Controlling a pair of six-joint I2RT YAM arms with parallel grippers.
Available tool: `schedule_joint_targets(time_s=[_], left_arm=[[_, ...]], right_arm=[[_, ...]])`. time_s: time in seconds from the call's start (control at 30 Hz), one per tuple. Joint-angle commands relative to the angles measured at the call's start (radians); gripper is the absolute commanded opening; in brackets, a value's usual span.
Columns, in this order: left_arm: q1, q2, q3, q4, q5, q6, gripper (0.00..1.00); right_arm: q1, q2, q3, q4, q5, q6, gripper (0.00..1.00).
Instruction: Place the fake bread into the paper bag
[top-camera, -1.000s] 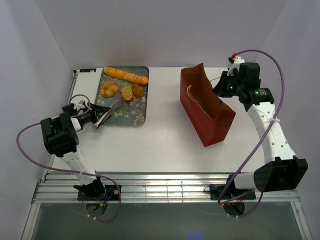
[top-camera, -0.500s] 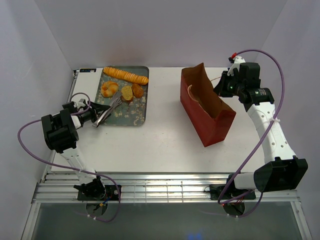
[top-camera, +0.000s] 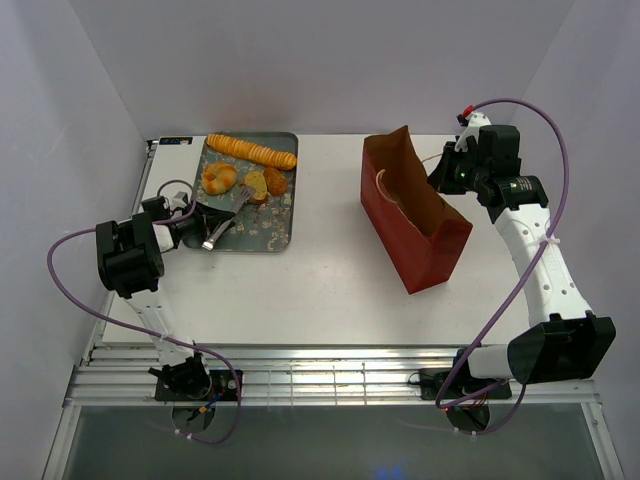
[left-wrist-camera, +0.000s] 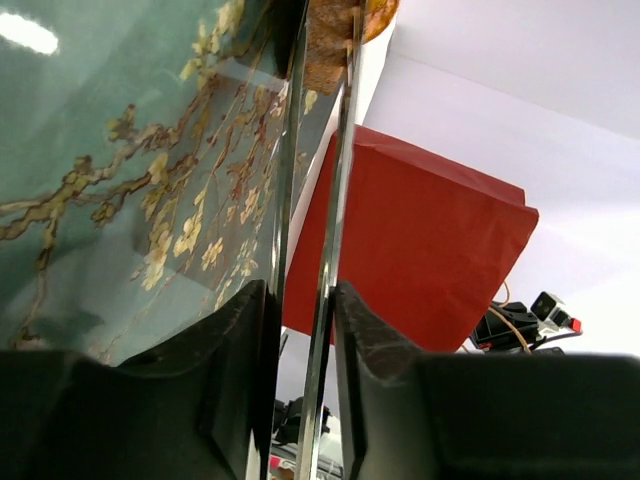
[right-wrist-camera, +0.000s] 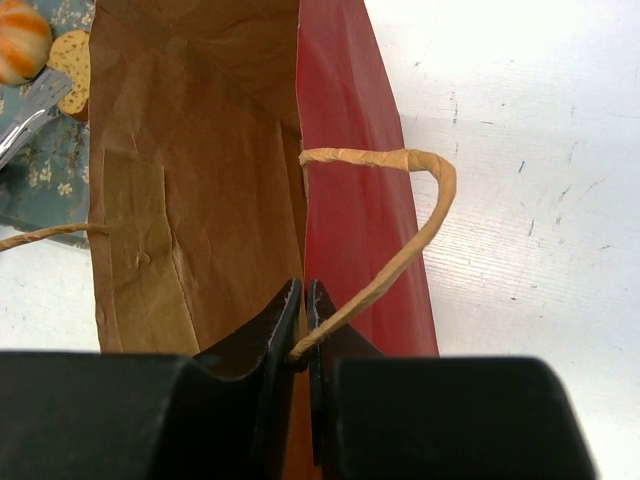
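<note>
Watching remotely, I see my left pincer (left-wrist-camera: 300, 300) clamped around the metal tongs (left-wrist-camera: 326, 180) over the floral tray (top-camera: 270, 236), where the fake bread (top-camera: 250, 152) lies at the far left of the table (top-camera: 330, 290), while my right pincer (right-wrist-camera: 303, 300) pinches the rim of the upright paper bag (right-wrist-camera: 180, 150), well apart.

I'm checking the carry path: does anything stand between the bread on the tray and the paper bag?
Nothing visible does. Only bare table lies between the fake bread on the tray and the paper bag, whose rim the right tool pinches.
</note>
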Motion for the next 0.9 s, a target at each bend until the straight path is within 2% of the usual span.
schedule_joint_targets(time_s=[0.0,0.27,0.57,0.7,0.87], left_arm=[[0.002,-0.016,0.018,0.017,-0.004,0.014,0.39],[0.002,-0.131,-0.018,0.015,0.022,0.005,0.23],[-0.033,-0.401,-0.025,0.003,0.050,-0.029,0.20],[-0.128,-0.510,0.008,-0.014,0.041,-0.030,0.20],[-0.349,-0.578,0.114,-0.052,-0.011,0.000,0.20]], right_arm=[[0.003,-0.001,0.031,0.039,0.010,-0.016,0.13],[0.001,-0.003,0.039,0.029,0.013,-0.013,0.13],[0.003,0.000,0.036,0.026,0.003,-0.001,0.12],[0.001,0.003,0.060,0.013,0.013,-0.001,0.12],[0.003,0.002,0.071,0.006,0.020,0.003,0.12]])
